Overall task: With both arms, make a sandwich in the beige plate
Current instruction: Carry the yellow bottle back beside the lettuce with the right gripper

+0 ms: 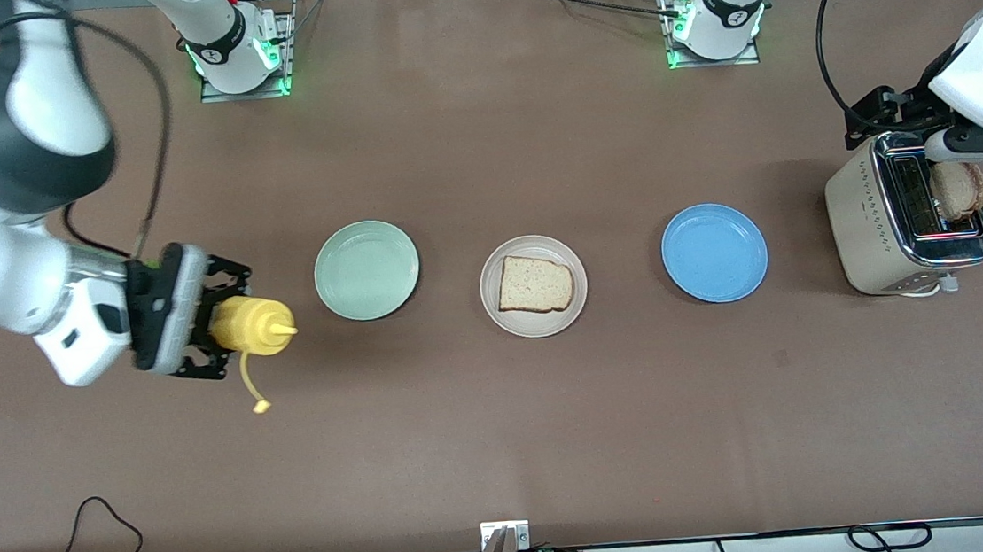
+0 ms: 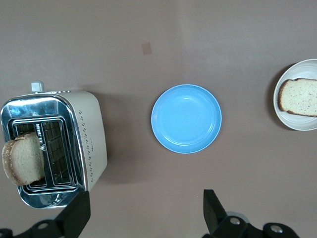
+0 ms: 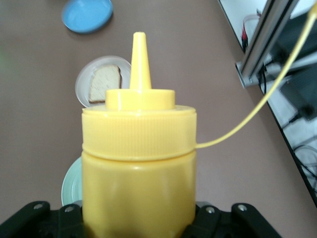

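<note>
The beige plate (image 1: 540,325) sits mid-table with one bread slice (image 1: 535,285) lying flat on it. A second slice (image 1: 960,190) stands up out of the toaster (image 1: 874,225) at the left arm's end. My left gripper (image 1: 933,131) hangs open over the toaster, its jaws (image 2: 146,206) wide apart and empty. My right gripper (image 1: 224,324) is shut on a yellow squeeze bottle (image 3: 138,163), held on its side above the table, nozzle toward the mint green plate (image 1: 366,269).
A blue plate (image 1: 715,253) lies between the beige plate and the toaster. The bottle's cap (image 1: 261,406) dangles on a thin yellow tether. Cables run along the table's front edge.
</note>
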Available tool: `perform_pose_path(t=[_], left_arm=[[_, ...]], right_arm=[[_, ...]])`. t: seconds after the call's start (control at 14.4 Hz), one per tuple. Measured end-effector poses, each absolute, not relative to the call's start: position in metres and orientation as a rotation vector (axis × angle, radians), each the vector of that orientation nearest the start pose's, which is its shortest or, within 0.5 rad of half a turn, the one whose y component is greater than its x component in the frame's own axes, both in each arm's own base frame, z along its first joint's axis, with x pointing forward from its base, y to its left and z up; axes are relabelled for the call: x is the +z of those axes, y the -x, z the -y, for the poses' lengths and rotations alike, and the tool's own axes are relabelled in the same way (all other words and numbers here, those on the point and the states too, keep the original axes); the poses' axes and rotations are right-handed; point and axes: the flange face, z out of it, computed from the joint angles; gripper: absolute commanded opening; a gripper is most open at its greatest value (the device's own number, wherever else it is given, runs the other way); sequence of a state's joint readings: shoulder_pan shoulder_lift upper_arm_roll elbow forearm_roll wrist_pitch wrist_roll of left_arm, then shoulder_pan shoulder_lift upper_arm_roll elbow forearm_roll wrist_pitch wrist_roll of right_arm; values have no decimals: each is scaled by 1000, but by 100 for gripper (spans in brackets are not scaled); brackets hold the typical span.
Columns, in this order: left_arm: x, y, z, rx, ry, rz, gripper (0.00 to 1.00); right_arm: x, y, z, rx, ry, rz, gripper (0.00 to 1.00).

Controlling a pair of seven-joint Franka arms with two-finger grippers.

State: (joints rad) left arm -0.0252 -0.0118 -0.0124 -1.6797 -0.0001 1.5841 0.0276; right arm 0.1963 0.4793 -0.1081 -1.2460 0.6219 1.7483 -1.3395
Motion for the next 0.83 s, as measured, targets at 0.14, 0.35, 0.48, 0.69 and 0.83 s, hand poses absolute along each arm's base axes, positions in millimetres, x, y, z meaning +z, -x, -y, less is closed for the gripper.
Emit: perform_pose_path(t=[0.14, 0.35, 0.48, 0.69, 0.83], left_arm=[[574, -551, 17, 152, 3135, -93, 100], [568, -551, 11, 189, 3133, -75, 100], [566, -550, 0, 215, 3127, -44, 100], [558, -554, -34, 238, 3089, 34, 100], [552, -558, -50, 253, 3075, 66, 100]], right_arm=[[494, -696, -95, -556, 1970, 1612, 40], [464, -689, -41, -688, 1812, 1568, 40], [429, -673, -9, -780, 1711, 1527, 40], [367, -639, 24, -891, 1577, 1459, 40], [328, -614, 37, -963, 1507, 1413, 40]])
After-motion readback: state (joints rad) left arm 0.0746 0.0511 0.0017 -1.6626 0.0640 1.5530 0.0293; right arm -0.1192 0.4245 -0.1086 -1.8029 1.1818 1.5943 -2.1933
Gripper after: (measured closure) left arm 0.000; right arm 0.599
